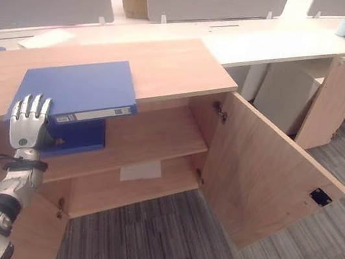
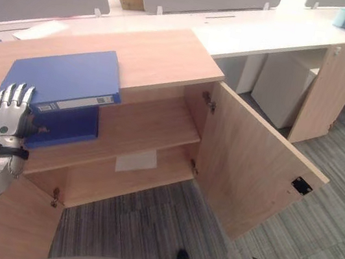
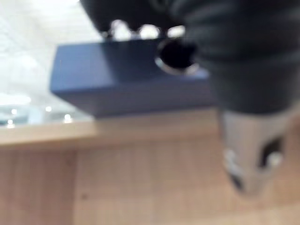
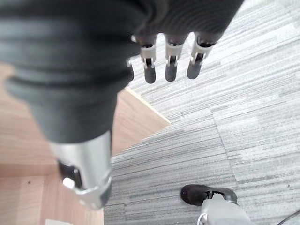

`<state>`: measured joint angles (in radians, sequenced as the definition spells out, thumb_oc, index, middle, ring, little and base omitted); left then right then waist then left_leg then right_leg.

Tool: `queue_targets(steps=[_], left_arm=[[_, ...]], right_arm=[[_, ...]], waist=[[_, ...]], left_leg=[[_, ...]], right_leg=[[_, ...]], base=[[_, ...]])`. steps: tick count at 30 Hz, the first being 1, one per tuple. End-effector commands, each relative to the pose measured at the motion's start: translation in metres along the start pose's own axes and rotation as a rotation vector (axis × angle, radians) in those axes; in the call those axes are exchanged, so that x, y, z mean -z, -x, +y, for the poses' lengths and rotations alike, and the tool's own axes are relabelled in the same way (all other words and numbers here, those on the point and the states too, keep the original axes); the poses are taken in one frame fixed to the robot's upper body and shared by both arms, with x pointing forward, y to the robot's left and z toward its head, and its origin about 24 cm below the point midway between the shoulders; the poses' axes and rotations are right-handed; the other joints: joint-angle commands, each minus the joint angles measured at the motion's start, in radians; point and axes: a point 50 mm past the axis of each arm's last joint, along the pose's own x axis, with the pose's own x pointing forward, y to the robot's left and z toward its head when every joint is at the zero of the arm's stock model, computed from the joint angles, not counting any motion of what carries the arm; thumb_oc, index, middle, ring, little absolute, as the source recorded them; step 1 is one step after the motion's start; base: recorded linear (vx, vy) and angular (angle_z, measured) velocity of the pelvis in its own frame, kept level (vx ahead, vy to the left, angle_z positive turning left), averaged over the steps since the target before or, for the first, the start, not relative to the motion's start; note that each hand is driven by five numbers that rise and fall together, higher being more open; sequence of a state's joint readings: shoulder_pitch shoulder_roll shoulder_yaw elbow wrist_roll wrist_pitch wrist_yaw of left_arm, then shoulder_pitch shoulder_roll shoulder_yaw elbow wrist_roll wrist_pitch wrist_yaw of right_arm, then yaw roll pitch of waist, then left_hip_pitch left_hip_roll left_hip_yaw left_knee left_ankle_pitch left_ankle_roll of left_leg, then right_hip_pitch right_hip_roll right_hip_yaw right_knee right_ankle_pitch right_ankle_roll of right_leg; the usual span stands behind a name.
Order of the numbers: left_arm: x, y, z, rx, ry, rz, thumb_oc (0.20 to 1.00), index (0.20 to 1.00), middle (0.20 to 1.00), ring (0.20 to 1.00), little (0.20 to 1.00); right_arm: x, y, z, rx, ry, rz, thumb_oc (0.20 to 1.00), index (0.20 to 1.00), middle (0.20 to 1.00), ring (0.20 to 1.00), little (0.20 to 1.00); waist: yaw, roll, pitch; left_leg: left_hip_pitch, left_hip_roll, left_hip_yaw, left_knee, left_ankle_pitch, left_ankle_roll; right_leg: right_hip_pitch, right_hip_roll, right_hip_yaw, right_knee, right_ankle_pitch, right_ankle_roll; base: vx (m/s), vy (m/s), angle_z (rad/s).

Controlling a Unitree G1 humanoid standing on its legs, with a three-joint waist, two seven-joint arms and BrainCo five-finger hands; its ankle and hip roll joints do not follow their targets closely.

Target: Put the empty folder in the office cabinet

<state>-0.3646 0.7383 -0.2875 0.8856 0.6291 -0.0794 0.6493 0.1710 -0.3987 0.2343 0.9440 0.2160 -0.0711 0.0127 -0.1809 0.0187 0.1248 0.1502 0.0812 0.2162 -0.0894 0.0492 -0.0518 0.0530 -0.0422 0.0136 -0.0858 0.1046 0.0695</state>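
At the cabinet's (image 1: 264,170) open front, blue folder (image 1: 77,91) half off the top.
Left hand (image 1: 28,123) fingers spread flat against its edge, gripping nothing; right hand (image 4: 171,61) hangs relaxed. Best lower it level onto the upper shelf (image 1: 158,134).

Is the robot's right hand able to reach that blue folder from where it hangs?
Probably not as it stands: the right hand hangs low over the carpet, while the blue folder sits far across at the cabinet, under the left hand.
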Motion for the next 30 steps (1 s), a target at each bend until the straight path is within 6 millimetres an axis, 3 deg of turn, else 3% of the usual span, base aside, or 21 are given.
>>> queue_targets(steps=[1, 5, 11, 17, 21, 24, 30], left_arm=[[0.012, -0.040, 0.047, -0.103, -0.030, 0.046, 0.200, 0.200, 0.200, 0.200, 0.200], [0.009, -0.047, 0.055, -0.121, -0.034, 0.037, 0.200, 0.200, 0.200, 0.200, 0.200], [0.001, -0.043, 0.056, -0.200, 0.031, -0.013, 0.200, 0.200, 0.200, 0.200, 0.200], [-0.018, -0.040, 0.075, -0.377, 0.165, -0.101, 0.200, 0.200, 0.200, 0.200, 0.200], [-0.034, -0.035, 0.094, -0.469, 0.320, -0.185, 0.200, 0.200, 0.200, 0.200, 0.200], [-0.052, -0.029, 0.122, -0.525, 0.533, -0.268, 0.200, 0.200, 0.200, 0.200, 0.200], [-0.078, -0.005, 0.133, -0.397, 0.927, -0.370, 0.200, 0.200, 0.200, 0.200, 0.200]], right_arm=[[-0.040, -0.005, -0.019, 0.047, 0.003, -0.152, 1.000, 1.000, 1.000, 1.000, 1.000], [-0.048, -0.006, -0.021, 0.053, -0.016, -0.189, 1.000, 1.000, 1.000, 1.000, 1.000], [-0.052, -0.002, -0.024, 0.076, -0.006, -0.251, 1.000, 1.000, 1.000, 1.000, 1.000], [-0.077, 0.005, -0.015, 0.007, -0.008, -0.382, 1.000, 1.000, 1.000, 1.000, 1.000], [-0.104, 0.013, 0.001, -0.123, 0.027, -0.494, 1.000, 1.000, 1.000, 1.000, 1.000], [-0.136, 0.024, 0.027, -0.287, 0.063, -0.608, 1.000, 1.000, 1.000, 1.000, 1.000], [-0.176, 0.046, 0.052, -0.410, 0.098, -0.751, 1.000, 1.000, 1.000, 1.000, 1.000]], waist=[[-0.029, -0.022, 0.030], [-0.025, -0.033, 0.039], [-0.032, -0.020, 0.033], [-0.023, -0.017, 0.028], [-0.006, -0.023, 0.021], [0.028, -0.026, 0.011], [0.073, -0.030, 0.004]], left_leg=[[0.000, -0.043, 0.049, 0.002, -0.115, 0.047], [-0.012, -0.040, 0.053, 0.002, -0.110, 0.048], [0.006, -0.046, 0.046, 0.002, -0.115, 0.046], [0.018, -0.050, 0.030, 0.002, -0.122, 0.047], [0.021, -0.052, 0.011, 0.002, -0.124, 0.044], [0.018, -0.052, -0.017, 0.002, -0.117, 0.043], [0.017, -0.052, -0.052, 0.002, -0.107, 0.041]], right_leg=[[0.016, 0.001, 0.016, -0.001, -0.059, 0.047], [-0.002, 0.004, 0.025, -0.001, -0.049, 0.051], [0.015, -0.004, 0.014, -0.001, -0.050, 0.055], [0.034, -0.014, -0.008, -0.001, -0.058, 0.052], [0.048, -0.021, -0.033, -0.001, -0.066, 0.050], [0.062, -0.027, -0.054, -0.001, -0.075, 0.047], [0.078, -0.031, -0.083, -0.001, -0.083, 0.043]], base=[[-0.09, -0.003, -0.04], [-0.09, -0.029, -0.09], [-0.01, 0.002, -0.03], [-0.03, -0.020, 0.05], [-0.04, -0.070, 0.14], [-0.05, -0.077, 0.20], [-0.03, -0.043, 0.18]])
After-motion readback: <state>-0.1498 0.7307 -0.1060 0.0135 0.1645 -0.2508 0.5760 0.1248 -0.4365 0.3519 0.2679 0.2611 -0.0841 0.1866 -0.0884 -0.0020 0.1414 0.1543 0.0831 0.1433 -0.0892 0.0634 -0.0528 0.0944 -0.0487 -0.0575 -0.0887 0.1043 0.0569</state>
